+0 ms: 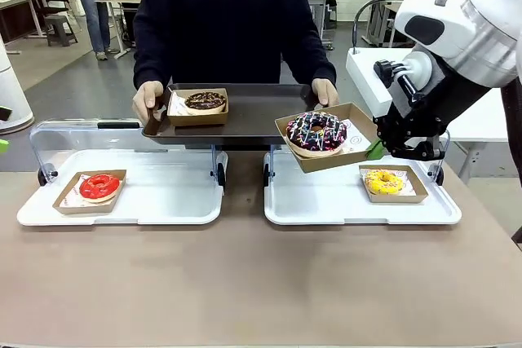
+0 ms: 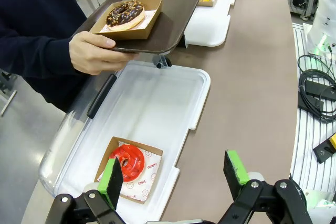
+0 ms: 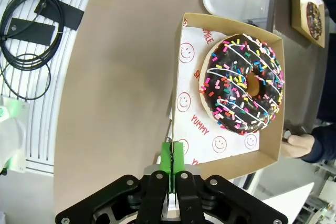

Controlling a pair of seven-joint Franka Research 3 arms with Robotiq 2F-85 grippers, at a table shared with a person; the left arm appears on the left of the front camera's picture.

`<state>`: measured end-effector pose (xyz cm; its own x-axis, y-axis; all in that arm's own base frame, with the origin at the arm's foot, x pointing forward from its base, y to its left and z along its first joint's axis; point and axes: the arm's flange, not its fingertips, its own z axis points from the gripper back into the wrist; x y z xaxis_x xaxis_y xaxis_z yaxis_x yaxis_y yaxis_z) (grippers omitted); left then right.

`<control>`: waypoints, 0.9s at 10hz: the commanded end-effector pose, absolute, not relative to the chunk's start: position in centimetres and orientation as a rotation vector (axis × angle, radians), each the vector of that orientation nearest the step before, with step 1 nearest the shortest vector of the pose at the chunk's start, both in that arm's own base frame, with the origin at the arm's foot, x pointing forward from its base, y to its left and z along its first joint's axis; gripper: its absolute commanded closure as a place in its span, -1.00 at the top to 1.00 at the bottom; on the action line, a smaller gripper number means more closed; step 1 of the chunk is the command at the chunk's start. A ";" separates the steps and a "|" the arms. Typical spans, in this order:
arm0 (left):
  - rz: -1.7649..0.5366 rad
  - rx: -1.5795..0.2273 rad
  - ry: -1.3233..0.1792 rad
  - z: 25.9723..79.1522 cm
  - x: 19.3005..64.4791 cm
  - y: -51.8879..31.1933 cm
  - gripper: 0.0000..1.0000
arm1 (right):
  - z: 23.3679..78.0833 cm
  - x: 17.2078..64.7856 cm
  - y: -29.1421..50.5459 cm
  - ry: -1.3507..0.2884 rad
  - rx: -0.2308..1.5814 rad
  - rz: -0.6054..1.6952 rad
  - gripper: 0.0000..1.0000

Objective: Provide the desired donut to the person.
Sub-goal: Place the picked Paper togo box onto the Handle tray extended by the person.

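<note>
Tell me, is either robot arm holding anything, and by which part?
Yes. The right gripper pinches the rim of the cardboard tray carrying the sprinkled chocolate donut. The left gripper is open and holds nothing.

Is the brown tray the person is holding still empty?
No, the brown tray already carries a cardboard box with a chocolate nut-topped donut near the person's hand.

front: fixed, robot side, faces person (image 1: 232,22) across table (image 1: 245,283) | left wrist: high, oblique over left white tray (image 2: 152,103) | right wrist: close, straight down on sprinkle donut box (image 3: 231,87) | shared: brown tray (image 1: 253,112)
</note>
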<state>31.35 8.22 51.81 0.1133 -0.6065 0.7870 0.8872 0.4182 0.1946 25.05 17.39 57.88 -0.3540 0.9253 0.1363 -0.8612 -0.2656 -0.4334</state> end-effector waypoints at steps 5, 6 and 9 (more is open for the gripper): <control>-1.130 -0.372 -0.943 51.8 31.3 8.3 1.00 | 57.6 24.9 17.5 -0.510 -0.182 1.850 -1.00; -1.130 -0.372 -0.943 51.8 31.3 8.3 1.00 | 57.6 24.9 17.5 -0.510 -0.182 1.850 -1.00; -1.130 -0.372 -0.943 51.8 31.3 8.3 1.00 | 57.6 24.9 17.5 -0.510 -0.182 1.850 -1.00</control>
